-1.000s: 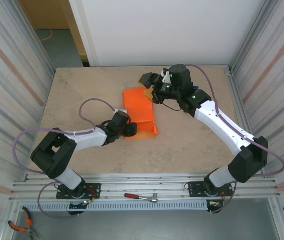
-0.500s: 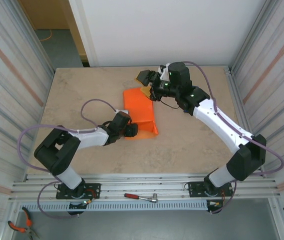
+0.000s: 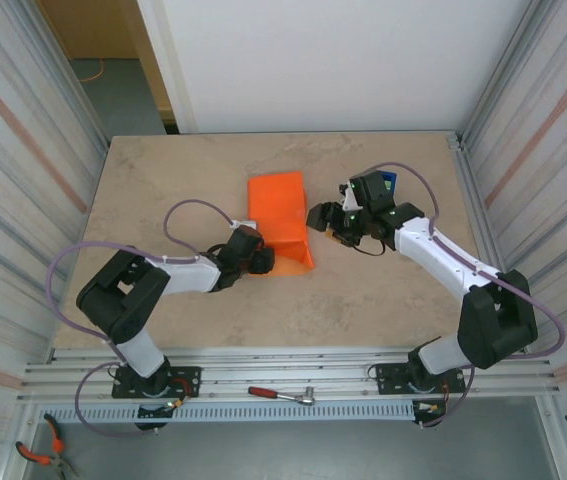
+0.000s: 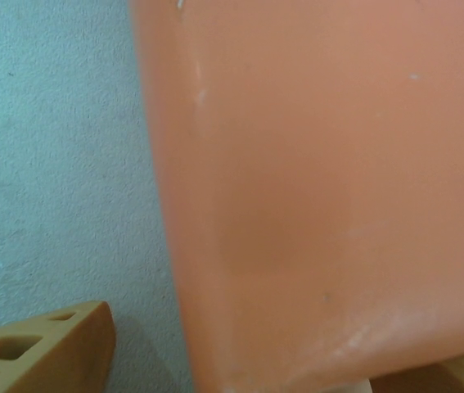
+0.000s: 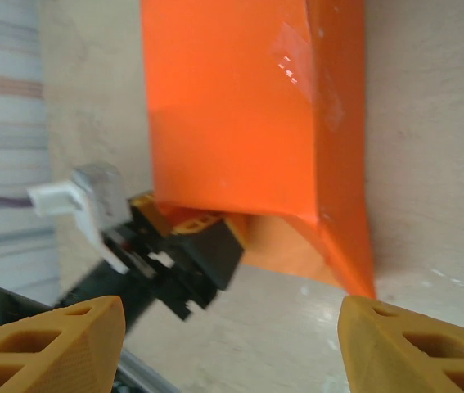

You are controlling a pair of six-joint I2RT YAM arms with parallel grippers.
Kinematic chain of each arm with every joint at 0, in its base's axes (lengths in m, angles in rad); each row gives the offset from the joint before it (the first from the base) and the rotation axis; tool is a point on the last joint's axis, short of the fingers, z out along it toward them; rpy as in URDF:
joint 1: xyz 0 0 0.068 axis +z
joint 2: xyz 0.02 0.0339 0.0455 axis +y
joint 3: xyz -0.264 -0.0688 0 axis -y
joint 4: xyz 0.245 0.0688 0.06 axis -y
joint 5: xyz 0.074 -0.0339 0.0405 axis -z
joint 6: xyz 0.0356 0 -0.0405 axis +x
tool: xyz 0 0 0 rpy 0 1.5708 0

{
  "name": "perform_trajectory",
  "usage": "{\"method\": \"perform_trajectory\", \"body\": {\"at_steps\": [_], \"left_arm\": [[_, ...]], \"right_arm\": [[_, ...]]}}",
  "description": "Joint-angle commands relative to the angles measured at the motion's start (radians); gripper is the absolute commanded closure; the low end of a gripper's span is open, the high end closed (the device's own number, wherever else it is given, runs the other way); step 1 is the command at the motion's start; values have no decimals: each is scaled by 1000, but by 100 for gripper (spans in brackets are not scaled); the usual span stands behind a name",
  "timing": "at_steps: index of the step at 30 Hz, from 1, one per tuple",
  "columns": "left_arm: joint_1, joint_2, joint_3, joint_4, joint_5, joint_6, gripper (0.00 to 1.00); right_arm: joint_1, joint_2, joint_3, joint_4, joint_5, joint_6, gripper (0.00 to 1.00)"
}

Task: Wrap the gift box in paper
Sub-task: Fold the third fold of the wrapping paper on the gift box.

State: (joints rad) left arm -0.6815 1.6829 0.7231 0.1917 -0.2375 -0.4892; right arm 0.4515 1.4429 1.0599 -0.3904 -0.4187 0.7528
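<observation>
Orange paper point(image 3: 277, 215) lies near the centre of the overhead view, folded over into a long bundle on the desk point(image 3: 163, 180). The gift box is hidden, and I judge it to be inside the wrap.

A second ago the right end effector point(image 3: 321, 218) was up at the paper's top end, toward the upper middle of the frame. It has since swung down and now hangs just right of the paper, level with its middle and clear of it. Its fingers point(image 5: 60, 336) are spread wide with nothing between them. The top end it left lies flat and square, and its wrist camera catches a glossy patch point(image 5: 293, 53) on the paper that looks like clear tape.

The left end effector point(image 3: 260, 262) has barely shifted. It sits at the paper's lower left corner, jaws wide apart around the edge, with one finger point(image 4: 47, 344) standing clear of the sheet, so I would not call it a grip.

That lower end flares open, with a dark hollow under the flap. My reading is that the top is finished and the bottom fold comes next.
</observation>
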Motion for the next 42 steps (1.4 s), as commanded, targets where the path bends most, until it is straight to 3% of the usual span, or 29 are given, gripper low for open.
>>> {"method": "perform_trajectory", "body": {"at_steps": [1, 11, 18, 25, 33, 38, 42], "left_arm": [[7, 39, -22, 54, -20, 26, 22], [5, 26, -54, 76, 4, 25, 22], [3, 6, -62, 81, 24, 26, 22], [16, -112, -70, 23, 96, 4, 19], [62, -157, -85, 10, 152, -74, 18], [59, -98, -70, 54, 146, -79, 27], [31, -43, -62, 104, 87, -61, 41]], "right_arm": [[11, 36, -30, -22, 3, -158, 32], [85, 238, 20, 27, 70, -161, 32], [88, 373, 49, 69, 178, -96, 42], [89, 427, 56, 87, 198, -82, 58], [107, 443, 59, 81, 213, -76, 60], [113, 458, 63, 78, 230, -71, 64], [122, 475, 66, 81, 237, -60, 74]]}}
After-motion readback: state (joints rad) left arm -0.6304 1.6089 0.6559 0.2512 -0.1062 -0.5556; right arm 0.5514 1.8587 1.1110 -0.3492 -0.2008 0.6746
